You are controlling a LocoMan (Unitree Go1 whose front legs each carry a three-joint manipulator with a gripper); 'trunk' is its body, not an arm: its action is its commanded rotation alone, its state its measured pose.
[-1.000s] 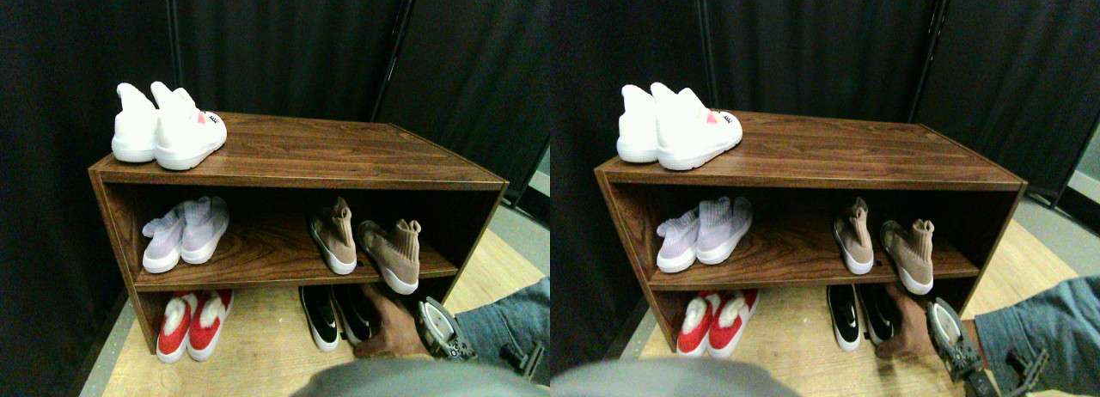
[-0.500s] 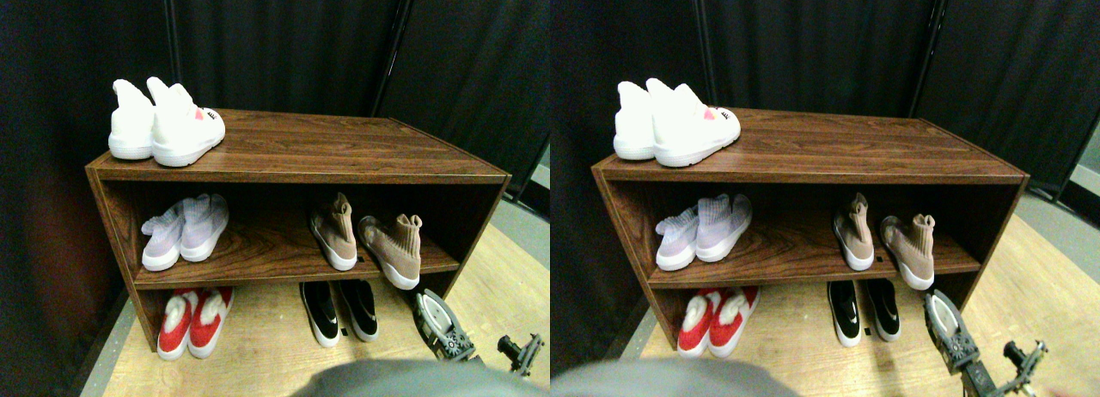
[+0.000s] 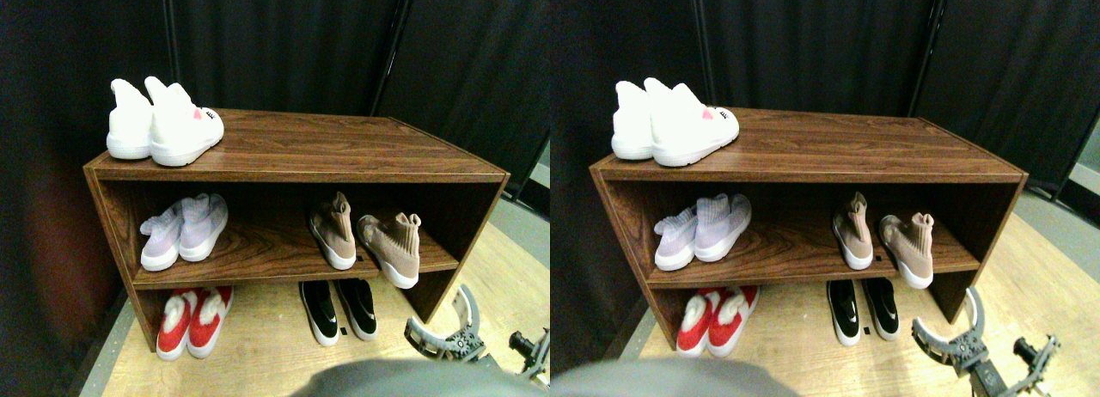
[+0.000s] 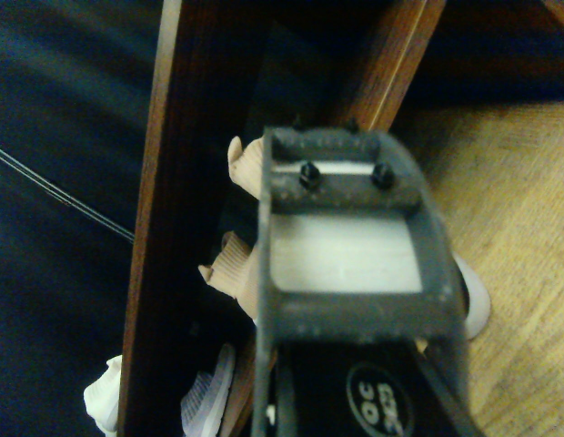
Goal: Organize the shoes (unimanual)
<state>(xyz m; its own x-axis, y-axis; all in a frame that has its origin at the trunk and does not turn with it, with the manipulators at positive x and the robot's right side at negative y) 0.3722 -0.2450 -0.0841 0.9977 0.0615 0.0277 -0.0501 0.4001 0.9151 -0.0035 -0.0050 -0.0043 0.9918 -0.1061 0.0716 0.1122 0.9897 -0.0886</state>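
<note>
Two tan knit shoes stand on the right of the middle shelf [image 3: 258, 264]. The left tan shoe [image 3: 333, 232] sits straight. The right tan shoe [image 3: 391, 247] lies askew, its white-soled toe past the shelf's front edge. Black slip-ons [image 3: 342, 309] stand side by side on the floor under the shelf. My right gripper [image 3: 436, 311] is open, jaws spread wide, low on the floor in front of the shelf's right end, below the skewed tan shoe and apart from it. In the wrist view the tan ankles [image 4: 229, 269] show past the dark jaw frame [image 4: 350, 237].
A white pair [image 3: 163, 126] stands on the top board at the left. A lavender pair [image 3: 183, 231] is on the middle shelf's left, a red pair [image 3: 193, 320] below it. The shelf's right side panel [image 3: 464, 242] slants close to the gripper. Dark curtains [image 3: 284, 45] hang behind.
A person's hand and sleeve at the black slip-ons have withdrawn from view. My gripper's jaws have spread wide. The camera has shifted slightly.
</note>
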